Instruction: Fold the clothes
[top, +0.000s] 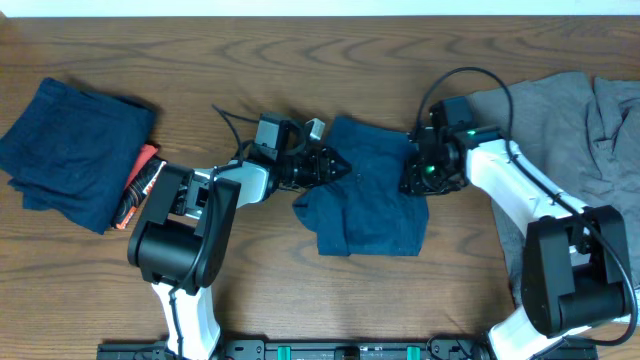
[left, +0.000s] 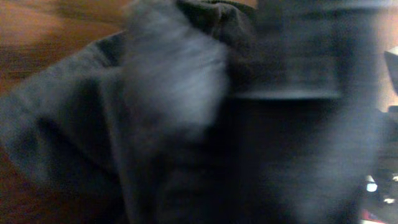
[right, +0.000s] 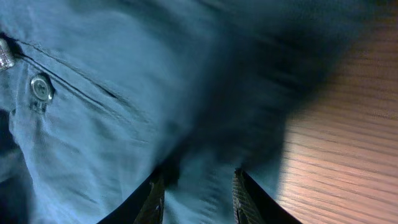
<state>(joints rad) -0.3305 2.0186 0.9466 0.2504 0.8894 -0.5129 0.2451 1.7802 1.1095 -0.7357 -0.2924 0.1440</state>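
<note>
Dark, grained wood of the table (top: 250, 60) lies under everything. At the right gripper (right: 197, 200), the two black fingertips (right: 153, 198) stand somewhat apart, and soft navy-blue shorts (right: 124, 93) with a seam and a small metal button (right: 40, 87) fill the gap and the frame. Whether they pinch the cloth or merely rest on it, I cannot tell. The left gripper (top: 325, 165) sits at the upper left edge of the same shorts, where the cloth bunches toward it. Its own camera gives only blurred dark fabric, so its hold cannot be told either. From overhead the shorts lie rumpled at the middle of the table, between the two grippers. The step in hand looks like working at both sides to spread or fold this piece. The next move calls for a sure hold with the left gripper alone, then a shift of the shorts so the edges land square. Farther out, a folded stack of navy-blue garments (top: 70, 150) rests at the far left on a red-and-black object (top: 140, 185), well apart. A heap of loose grey garments (top: 570, 120) lies at the right, under the right arm and near the shorts, where it could snag.
</note>
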